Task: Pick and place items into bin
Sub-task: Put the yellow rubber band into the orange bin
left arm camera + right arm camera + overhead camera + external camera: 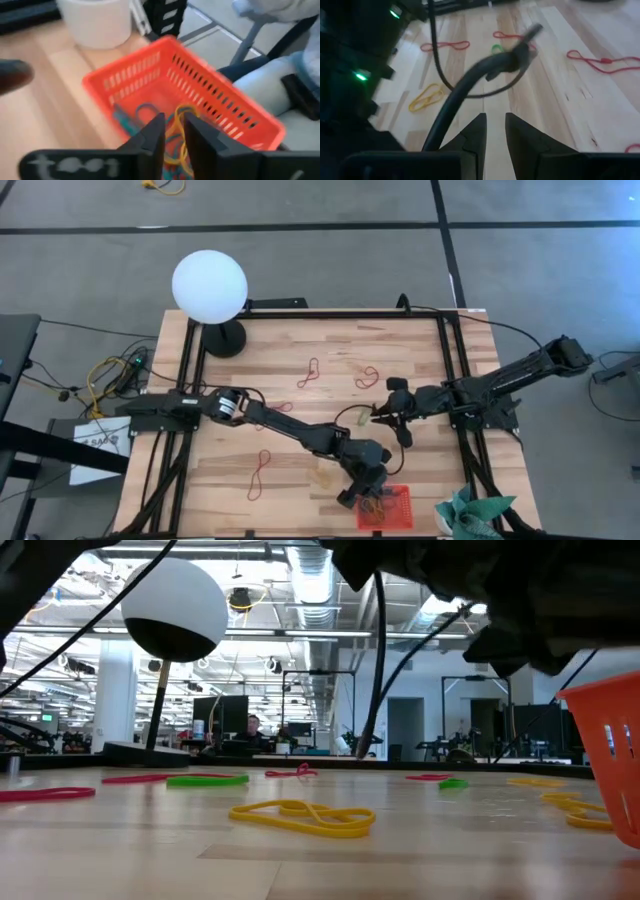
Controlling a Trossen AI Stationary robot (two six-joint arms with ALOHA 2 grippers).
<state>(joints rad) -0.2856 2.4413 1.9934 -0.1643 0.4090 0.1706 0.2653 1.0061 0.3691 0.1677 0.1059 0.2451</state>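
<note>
Only the left wrist view shows bands (175, 125) inside the bin (220, 100) below slightly parted fingers (152, 135).

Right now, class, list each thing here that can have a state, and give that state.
left hand: slightly open, above the bin.
right hand: slightly open, empty, over the table.
bin: upright, holding several bands.
yellow band: loose, flat on the table.
plant: upright beside the bin.

Bin corner crowded, table middle open
Left end effector (352, 498) hangs over small red-orange plastic bin (400, 505); potted teal plant (470, 513) just beside; light wooden table (330, 345) centre passable.
</note>
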